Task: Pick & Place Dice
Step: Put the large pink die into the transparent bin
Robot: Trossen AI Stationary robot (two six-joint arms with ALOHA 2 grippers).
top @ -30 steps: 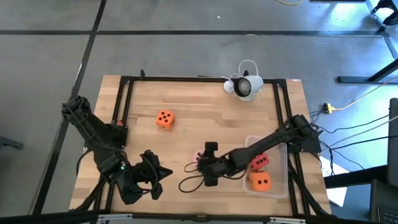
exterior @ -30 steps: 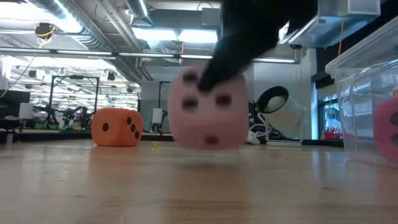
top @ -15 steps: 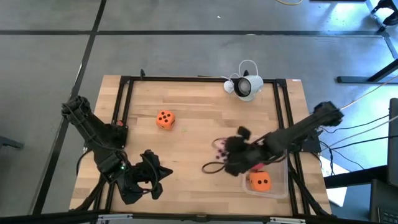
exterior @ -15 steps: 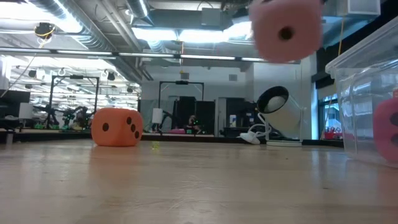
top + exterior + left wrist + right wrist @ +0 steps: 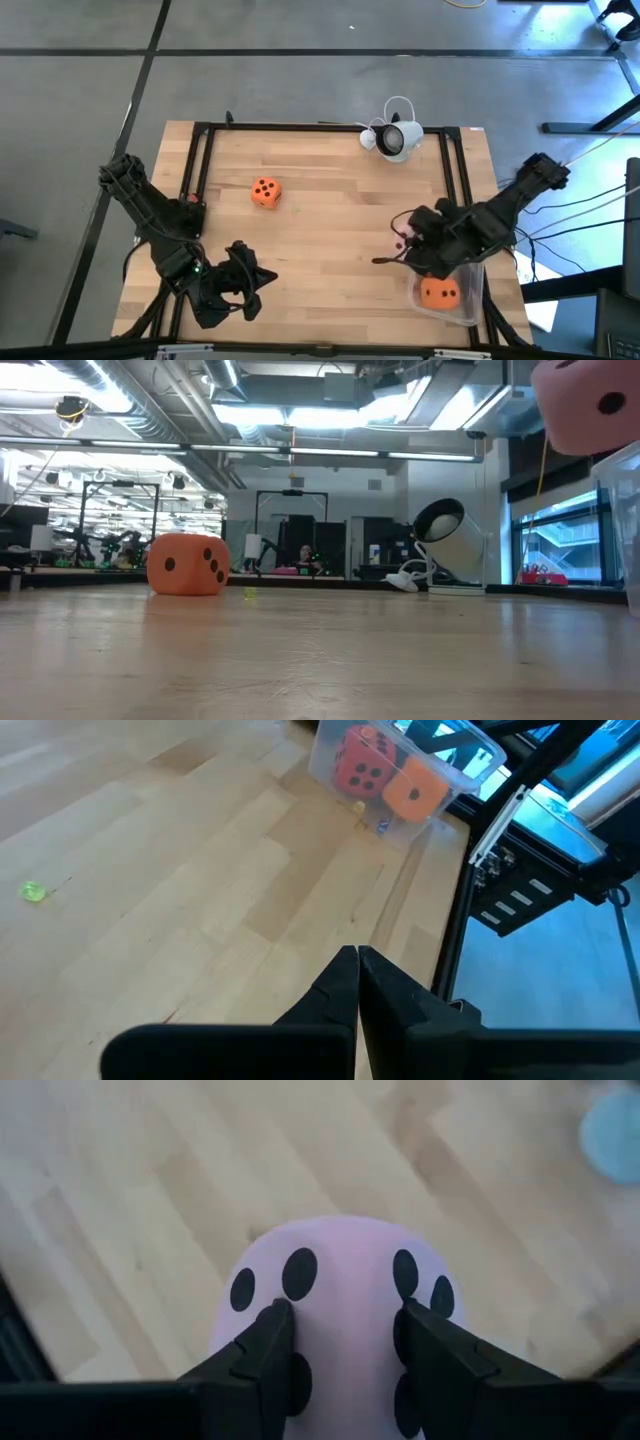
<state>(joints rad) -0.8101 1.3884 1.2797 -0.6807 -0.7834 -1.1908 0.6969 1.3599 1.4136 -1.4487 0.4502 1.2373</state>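
Pink die pinched in my right gripper, above the table by the bin.

Closest to me, my right gripper (image 5: 340, 1350) has its fingers (image 5: 265, 1345) pressed into the pale pink die (image 5: 340, 1295), which is clear of the wood and looks to sit just beside the clear bin (image 5: 470, 290), though the arm hides much of it from above. That bin holds an orange die (image 5: 439, 293) and a red die (image 5: 358, 770). My left gripper (image 5: 357, 970) waits at the table's near left, fingers pressed together on nothing. Farther off, the second orange die (image 5: 265, 192) rests on the table (image 5: 320, 200).
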